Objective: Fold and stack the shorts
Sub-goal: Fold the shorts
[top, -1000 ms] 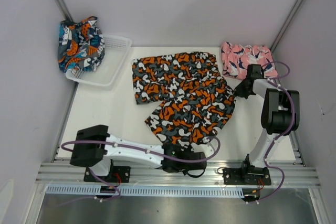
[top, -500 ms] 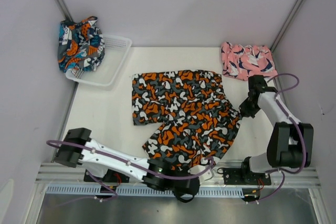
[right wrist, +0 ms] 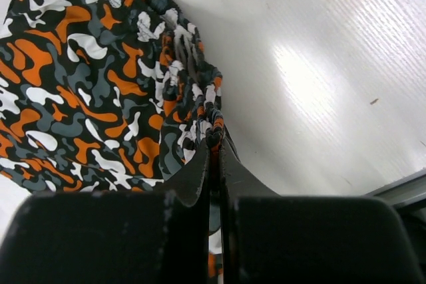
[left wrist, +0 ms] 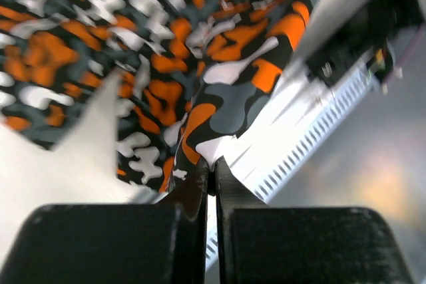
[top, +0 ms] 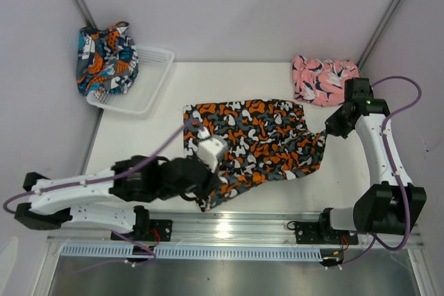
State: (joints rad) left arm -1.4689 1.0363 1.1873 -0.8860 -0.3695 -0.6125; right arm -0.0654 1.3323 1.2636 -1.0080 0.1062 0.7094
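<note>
Raised black shorts (top: 267,136) now stretch sideways, left claw (left wrist: 213,172) to right claw (right wrist: 214,145).

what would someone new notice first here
The black shorts with orange-white blotches fill the middle of the table, stretched between the two arms. The left arm has its jaws shut on the near-left part and the right arm has its jaws shut on the right edge. Next come the pink shorts bunched at the far right corner, and the teal-navy shorts heaped over the far-left end of the white basket.
</note>
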